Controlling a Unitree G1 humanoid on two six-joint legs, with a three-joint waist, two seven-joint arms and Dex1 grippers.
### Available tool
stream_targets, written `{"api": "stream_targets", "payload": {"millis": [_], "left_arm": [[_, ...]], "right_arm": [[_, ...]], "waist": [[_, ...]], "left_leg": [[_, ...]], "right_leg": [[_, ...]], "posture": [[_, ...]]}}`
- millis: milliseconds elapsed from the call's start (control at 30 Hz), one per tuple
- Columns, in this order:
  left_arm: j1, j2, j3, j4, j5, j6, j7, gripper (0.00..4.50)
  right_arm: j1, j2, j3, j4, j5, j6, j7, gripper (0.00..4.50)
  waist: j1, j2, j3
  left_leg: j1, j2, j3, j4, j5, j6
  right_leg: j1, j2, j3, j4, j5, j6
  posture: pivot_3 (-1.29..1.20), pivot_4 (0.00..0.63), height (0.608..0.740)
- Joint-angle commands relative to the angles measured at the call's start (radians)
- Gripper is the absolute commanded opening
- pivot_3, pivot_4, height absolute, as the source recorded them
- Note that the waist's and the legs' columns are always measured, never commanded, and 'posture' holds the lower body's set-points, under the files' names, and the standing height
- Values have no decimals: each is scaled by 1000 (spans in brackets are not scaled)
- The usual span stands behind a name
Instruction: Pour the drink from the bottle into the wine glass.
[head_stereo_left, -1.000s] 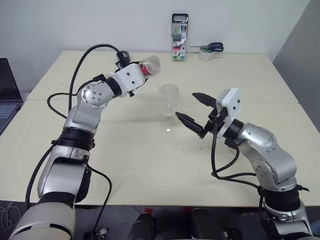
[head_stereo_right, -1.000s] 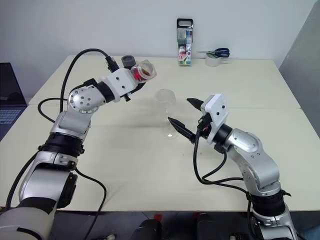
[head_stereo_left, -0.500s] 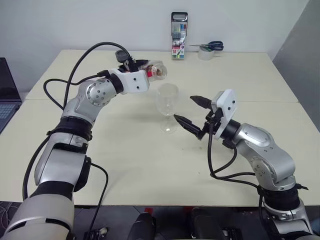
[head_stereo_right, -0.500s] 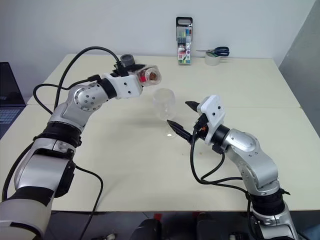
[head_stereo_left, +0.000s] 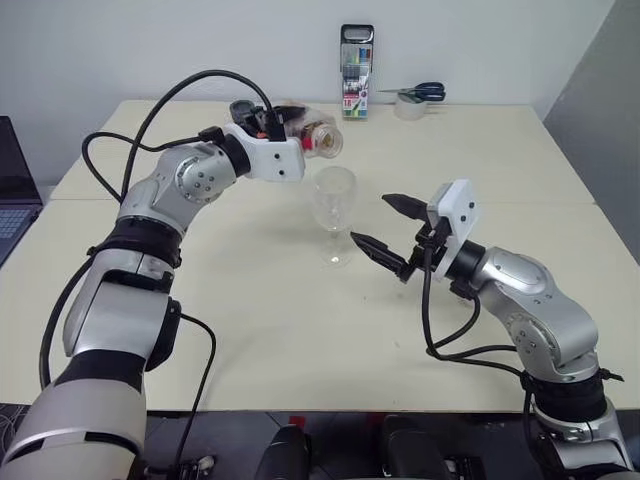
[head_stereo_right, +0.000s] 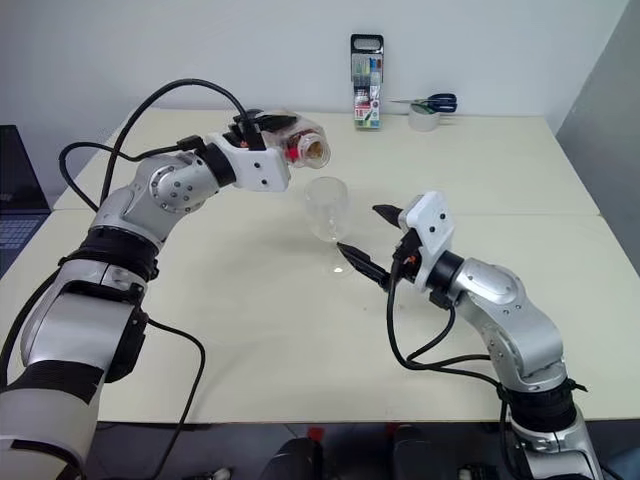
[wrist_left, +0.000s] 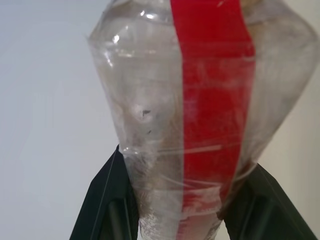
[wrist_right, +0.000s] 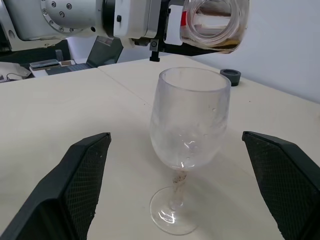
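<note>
Right wrist view: you're holding bottle (wrist_right: 215, 27) tipped over wine glass (wrist_right: 189, 125) in clamped left jaws; right jaws gaping empty; drink (wrist_right: 227, 47) not pouring yet

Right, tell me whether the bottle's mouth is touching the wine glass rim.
Apart. The right wrist view shows table and wall between the tilted bottle and the wine glass rim below it.

The bottle (wrist_right: 214, 25) is clear, thin plastic, shiny and a bit crinkly, with a smooth red strip down it. The wine glass (wrist_right: 189, 130) is see-through and shiny, with small spots on it. The table (head_stereo_left: 300, 330) is smooth, matt and cream. The right gripper (wrist_right: 180, 192) has dull black, bumpy plastic fingers (wrist_right: 82, 170).
</note>
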Motion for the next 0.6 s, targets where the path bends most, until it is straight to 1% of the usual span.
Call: {"api": "stream_targets", "payload": {"millis": [33,433,600], "left_arm": [[-54,21,5,-11,6,-22,38,1688],[-65,50,-21,-5,61,-57,97,1688],[-69,62,-31,-1,77,-68,119,1688]], "right_arm": [[-4,-4,-22,-48,14,-18,3,4500],[-2,10,-33,-49,38,-14,-11,4500],[0,8,-40,-48,59,-11,5,4500]], "waist": [[-1,0,0],[-2,0,0],[-2,0,0]], "left_leg": [[0,0,0,0,0,0],[0,0,0,2,0,0],[0,-1,-1,2,0,0]], "right_leg": [[0,0,0,0,0,0],[0,0,0,3,0,0],[0,0,0,4,0,0]], "posture": [[0,150,740],[0,150,740],[0,150,740]]}}
